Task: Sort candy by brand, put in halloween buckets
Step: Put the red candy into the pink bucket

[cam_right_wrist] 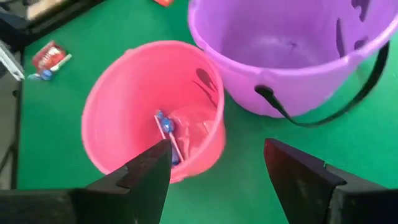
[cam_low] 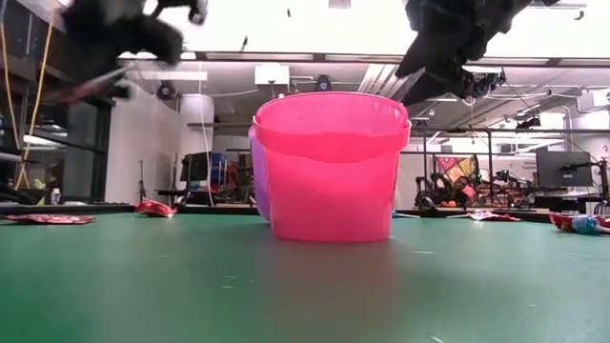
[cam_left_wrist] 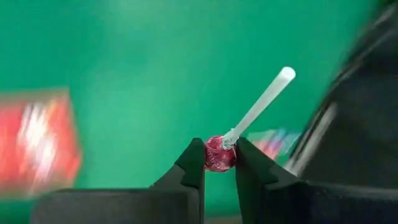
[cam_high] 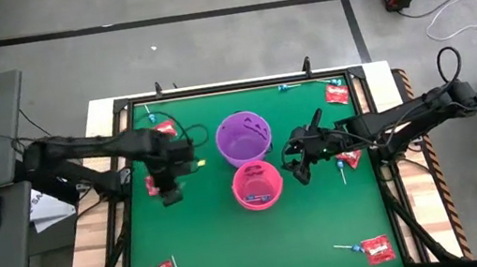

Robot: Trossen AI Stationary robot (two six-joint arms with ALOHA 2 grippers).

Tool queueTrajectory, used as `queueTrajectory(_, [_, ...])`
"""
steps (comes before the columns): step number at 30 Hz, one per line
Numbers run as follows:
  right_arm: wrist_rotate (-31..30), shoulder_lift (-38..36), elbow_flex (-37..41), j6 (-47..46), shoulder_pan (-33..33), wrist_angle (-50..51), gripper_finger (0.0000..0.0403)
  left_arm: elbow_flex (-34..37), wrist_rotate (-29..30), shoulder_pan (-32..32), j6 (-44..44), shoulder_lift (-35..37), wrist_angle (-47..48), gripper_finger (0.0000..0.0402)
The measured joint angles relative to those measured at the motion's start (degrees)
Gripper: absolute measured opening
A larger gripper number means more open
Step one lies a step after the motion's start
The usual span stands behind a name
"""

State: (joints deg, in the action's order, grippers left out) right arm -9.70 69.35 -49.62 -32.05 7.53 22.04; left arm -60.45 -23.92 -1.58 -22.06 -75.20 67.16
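Left tool (cam_left_wrist: 220, 163) pinching red-headed lollipop (cam_left_wrist: 219, 154), stick angled away; right tool (cam_right_wrist: 217, 163) spread to the right of pink bucket (cam_right_wrist: 118, 106).

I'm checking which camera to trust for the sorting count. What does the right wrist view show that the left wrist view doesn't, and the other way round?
Only the right wrist view: the pink bucket with a blue-headed lollipop already inside, the purple bucket beside it, and the open right gripper to the right of them.

Only the left wrist view: the left gripper shut on a red-headed lollipop, stick pointing away.

Both: the green table and a red packet lying on it.
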Motion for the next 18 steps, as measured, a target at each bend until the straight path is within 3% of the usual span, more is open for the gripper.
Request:
queueTrajectory(4, [1.36,-0.92,-2.9,1.0,0.0,-0.05,0.0248,-0.23,2.44,2.55,-7.03,2.09,-28.41,0.0034])
queueTrajectory(8, [1.13,-1.94,-6.16,3.3,0.0,0.27,0.0248,-0.32,10.28,5.88,-5.67,-0.56,-48.33,0.0034])
queueTrajectory(15, [0.91,-2.28,-11.92,6.65,0.0,5.03,0.0248,-0.21,17.17,10.05,-1.71,-11.34,-63.24,0.0037])
queueTrajectory(18, [0.84,-2.28,-13.97,7.49,0.0,8.28,0.0248,-1.86,19.18,10.97,-1.55,-15.87,-63.52,0.0051])
